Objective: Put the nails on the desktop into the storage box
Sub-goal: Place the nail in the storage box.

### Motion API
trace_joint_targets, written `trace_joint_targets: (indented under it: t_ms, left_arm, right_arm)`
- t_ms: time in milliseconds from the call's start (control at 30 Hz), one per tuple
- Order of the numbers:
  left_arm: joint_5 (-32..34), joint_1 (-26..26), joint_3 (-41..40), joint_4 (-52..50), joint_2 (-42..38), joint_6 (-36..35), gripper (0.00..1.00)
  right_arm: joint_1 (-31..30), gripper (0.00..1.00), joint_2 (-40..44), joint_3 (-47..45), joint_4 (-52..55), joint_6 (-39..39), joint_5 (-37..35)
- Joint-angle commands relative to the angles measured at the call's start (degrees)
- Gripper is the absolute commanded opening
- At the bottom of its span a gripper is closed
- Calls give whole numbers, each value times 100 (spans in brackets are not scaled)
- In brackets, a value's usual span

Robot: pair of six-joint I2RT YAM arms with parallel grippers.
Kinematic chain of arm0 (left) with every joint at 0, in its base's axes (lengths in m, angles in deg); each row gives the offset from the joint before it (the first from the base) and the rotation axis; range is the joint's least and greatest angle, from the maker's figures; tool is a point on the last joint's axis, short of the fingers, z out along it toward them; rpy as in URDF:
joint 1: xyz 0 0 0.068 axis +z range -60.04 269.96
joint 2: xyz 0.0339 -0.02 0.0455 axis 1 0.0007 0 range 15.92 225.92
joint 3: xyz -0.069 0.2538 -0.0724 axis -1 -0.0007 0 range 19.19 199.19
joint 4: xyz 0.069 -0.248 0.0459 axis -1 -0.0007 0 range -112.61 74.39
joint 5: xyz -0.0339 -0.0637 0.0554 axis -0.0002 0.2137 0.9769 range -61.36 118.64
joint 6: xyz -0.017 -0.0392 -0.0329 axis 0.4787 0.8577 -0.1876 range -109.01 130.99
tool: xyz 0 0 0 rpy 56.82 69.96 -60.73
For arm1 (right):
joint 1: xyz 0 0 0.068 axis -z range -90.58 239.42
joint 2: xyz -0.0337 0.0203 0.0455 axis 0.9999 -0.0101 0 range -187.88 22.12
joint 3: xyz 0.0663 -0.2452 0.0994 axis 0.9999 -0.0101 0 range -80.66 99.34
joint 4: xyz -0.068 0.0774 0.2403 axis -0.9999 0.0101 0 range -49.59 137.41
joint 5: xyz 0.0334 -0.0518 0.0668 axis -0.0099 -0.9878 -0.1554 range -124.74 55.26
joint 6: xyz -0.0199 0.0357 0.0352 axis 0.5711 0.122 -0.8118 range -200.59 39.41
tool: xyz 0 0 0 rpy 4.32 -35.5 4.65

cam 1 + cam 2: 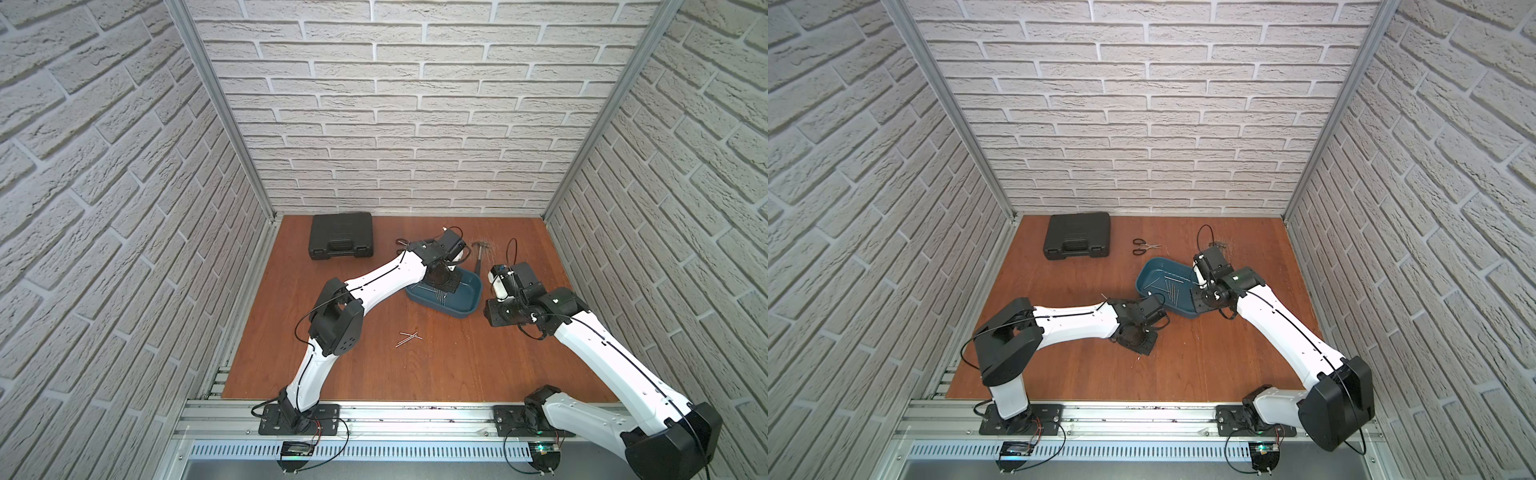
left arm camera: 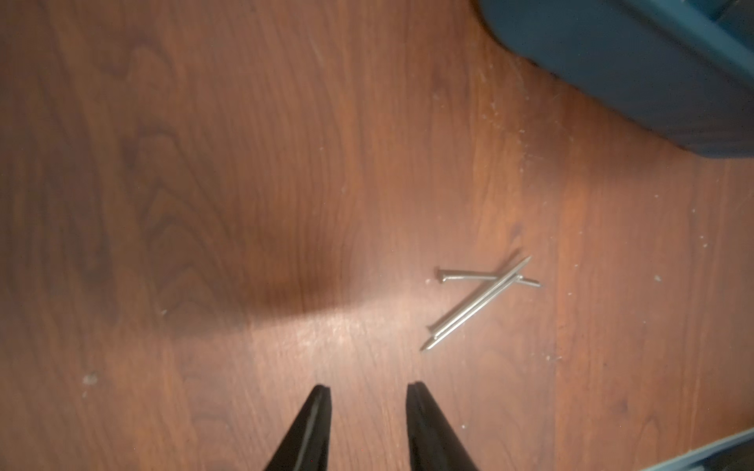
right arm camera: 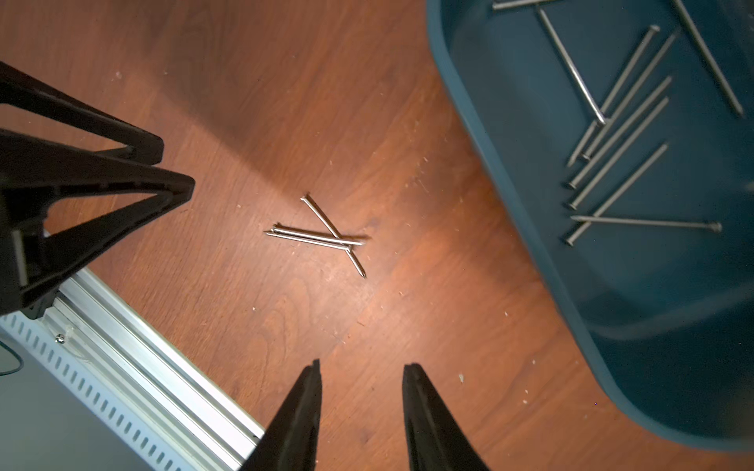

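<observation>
Three nails (image 2: 481,301) lie crossed on the reddish-brown desktop (image 1: 457,365), also seen as nails (image 1: 409,337) and nails (image 3: 322,234). The teal storage box (image 3: 469,102) holds several more nails (image 3: 620,122). My left gripper (image 2: 369,391) is open and empty over bare wood, a short way from the crossed nails. In a top view the left wrist (image 1: 442,286) sits over the storage box (image 1: 465,307); in a top view the left wrist (image 1: 1136,338) hangs low in front of the storage box (image 1: 1144,282). My right gripper (image 3: 361,367) is open and empty beside the box.
A black hard-shell case (image 1: 341,235) stands at the back left. Black-handled scissors (image 1: 1144,246) lie behind the box, and a hammer (image 1: 478,257) lies at its far side. An aluminium rail (image 3: 143,346) runs along the desktop's front edge. Brick-pattern walls close in three sides.
</observation>
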Motion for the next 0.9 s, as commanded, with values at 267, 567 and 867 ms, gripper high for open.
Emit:
trace_joint_targets:
  t_ms: [267,567,867]
  left_arm:
    - [300,4,518,-467,-427,-219,0]
    - [341,278,1213,-838,-465,-593,0]
    - [109,686,2178,-986,-63,-1026,0]
  right_arm:
    - [35,40,84,-193,-261,-180,109]
    - [58,39,146,-323,-308,-241,162]
    - [162,39,421,-495,-227,-292,166]
